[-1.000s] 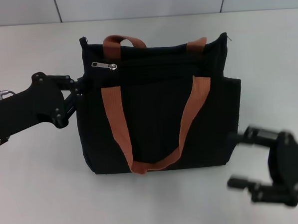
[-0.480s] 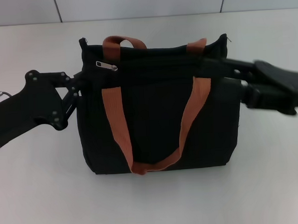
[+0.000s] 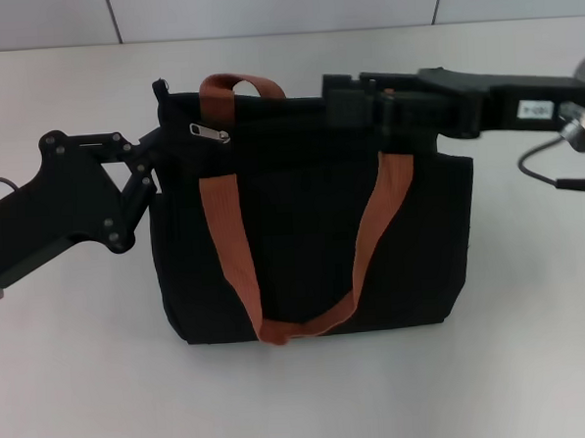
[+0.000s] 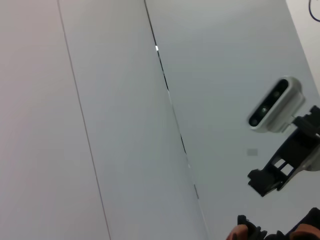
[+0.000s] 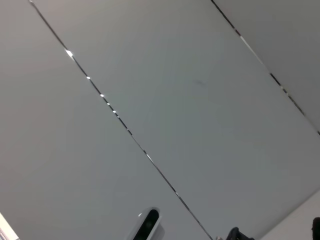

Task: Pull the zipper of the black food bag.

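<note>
Bag first: the black food bag point(image 3: 312, 218) stands upright in the middle of the white table point(image 3: 76, 387). Its orange straps point(image 3: 230, 252) hang down the front and loop over the top. The zipper point(image 3: 210, 133) is a small silver tab near the top left corner of the bag, lying flat on the zip line.

The left gripper point(image 3: 157, 152) is at the left edge of the bag, right by the top corner. Its fingers look pressed on the bag's side, and they are nearly together. The right gripper point(image 3: 338, 104) reaches in from the right, over the top edge of the bag. I cannot tell how its fingers are.

Lots of bare table lies in front of the bag and on both sides. Behind the table is a pale wall point(image 3: 262, 10) with thin dark lines between its panels. Both wrist views look up at wall panels too.
</note>
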Robot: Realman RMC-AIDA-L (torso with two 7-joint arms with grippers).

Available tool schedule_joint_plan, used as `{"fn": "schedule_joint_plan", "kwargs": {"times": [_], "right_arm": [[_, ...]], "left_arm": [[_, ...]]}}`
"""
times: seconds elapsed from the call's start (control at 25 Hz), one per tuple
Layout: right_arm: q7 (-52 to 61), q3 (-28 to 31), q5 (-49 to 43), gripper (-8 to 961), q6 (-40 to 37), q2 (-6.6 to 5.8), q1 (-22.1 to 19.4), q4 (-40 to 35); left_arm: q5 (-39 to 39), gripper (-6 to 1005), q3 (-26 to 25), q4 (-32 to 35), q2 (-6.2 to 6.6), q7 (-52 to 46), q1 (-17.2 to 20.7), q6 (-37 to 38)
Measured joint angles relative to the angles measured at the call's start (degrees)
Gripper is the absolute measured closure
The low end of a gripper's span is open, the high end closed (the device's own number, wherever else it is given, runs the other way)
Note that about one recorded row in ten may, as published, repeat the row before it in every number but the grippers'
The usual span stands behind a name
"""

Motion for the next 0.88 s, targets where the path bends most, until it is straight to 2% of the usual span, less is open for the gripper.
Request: {"fn": "schedule_joint_plan", "kwargs": {"times": [0.2,0.44,0.68,0.88], "right_arm": [[6.76,-1.31,0.05,215,2.03,0.00,2.20,-0.71],[18.36,-1.72,-0.09,216,2.53,-0.69,4.60,-0.82],[22.87,-1.83,-0.28,217,2.55,-1.30,5.46,-0.93],[22.15,-3.06,-0.40,216,3.55,-1.51,5.82,-4.95]], "left_arm": [[-1.48,978,0.02,-1.81,-0.03,3.34,-0.35,0.07],[-2.57,978,0.02,-3.04,-0.07,7.18,-0.34,0.07],[-3.95,978,0.01,-4.98,-0.12,10.84,-0.18,0.07],[-4.05,978,0.04,-5.58,-0.17,11.17,-0.15,0.13]]}}
